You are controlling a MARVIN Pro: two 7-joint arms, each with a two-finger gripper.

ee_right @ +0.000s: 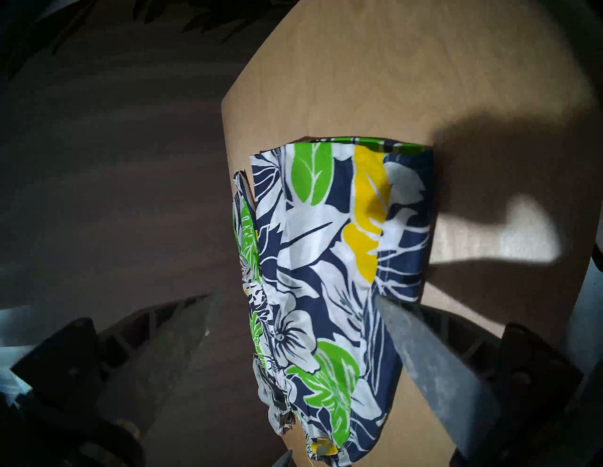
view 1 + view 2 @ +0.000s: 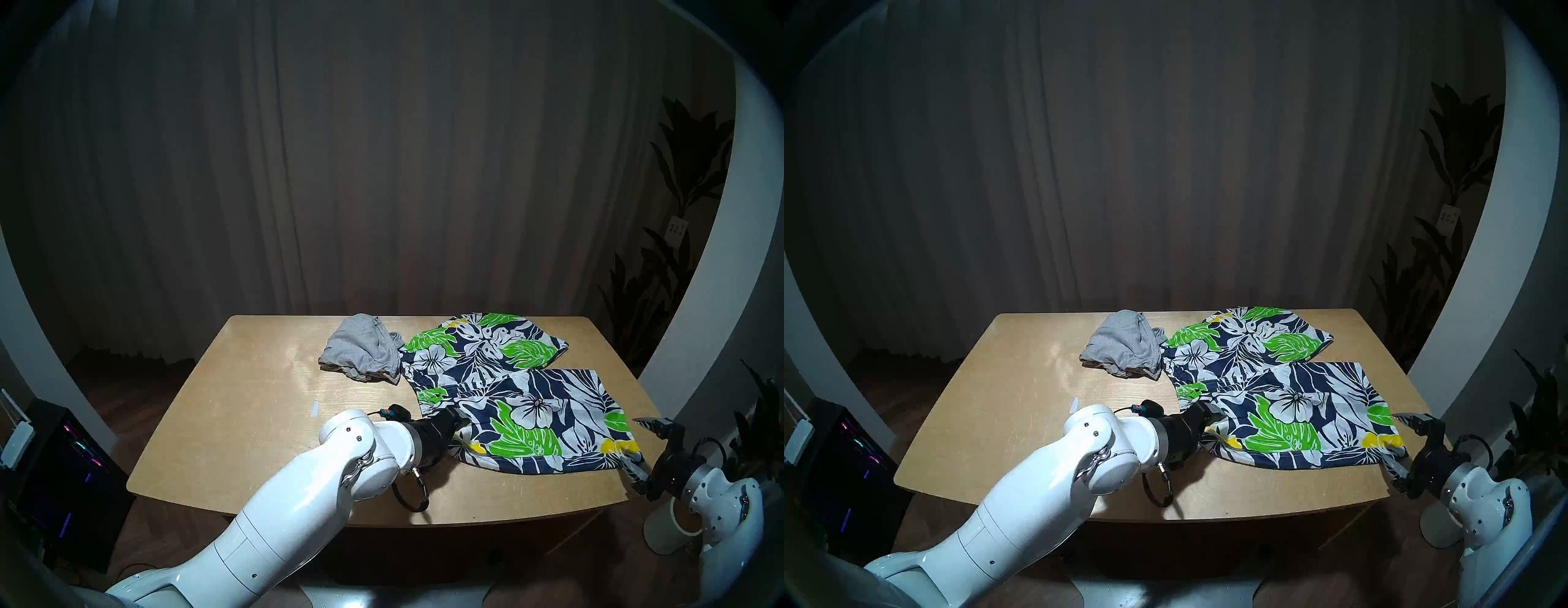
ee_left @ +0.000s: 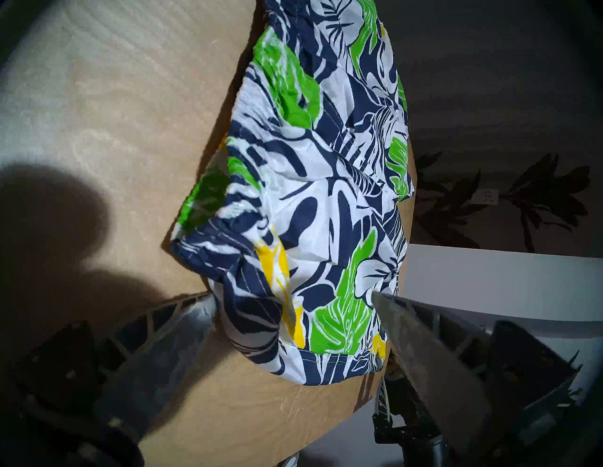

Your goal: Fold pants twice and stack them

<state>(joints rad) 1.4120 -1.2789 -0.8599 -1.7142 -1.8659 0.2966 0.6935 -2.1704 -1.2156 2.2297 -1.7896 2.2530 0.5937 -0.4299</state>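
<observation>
The floral pants (image 2: 522, 407), navy and white with green and yellow leaves, lie spread flat over the right half of the wooden table (image 2: 237, 416). The grey pants (image 2: 365, 352) sit crumpled at the back centre, touching the floral pair's far-left edge. My left gripper (image 2: 460, 418) is open at the floral pair's near-left corner. In the left wrist view that corner (image 3: 261, 277) bunches between the spread fingers of the left gripper (image 3: 292, 295). My right gripper (image 2: 640, 456) is open at the near-right corner, and the cloth (image 1: 326, 244) runs between its fingers (image 1: 424, 352).
A short pale tape mark (image 2: 315, 408) lies on the table left of my left wrist. A computer tower with coloured lights (image 2: 63, 479) stands on the floor at left. A white cylinder (image 2: 666, 530) and dark plants (image 2: 645, 305) are at right. Curtains hang behind.
</observation>
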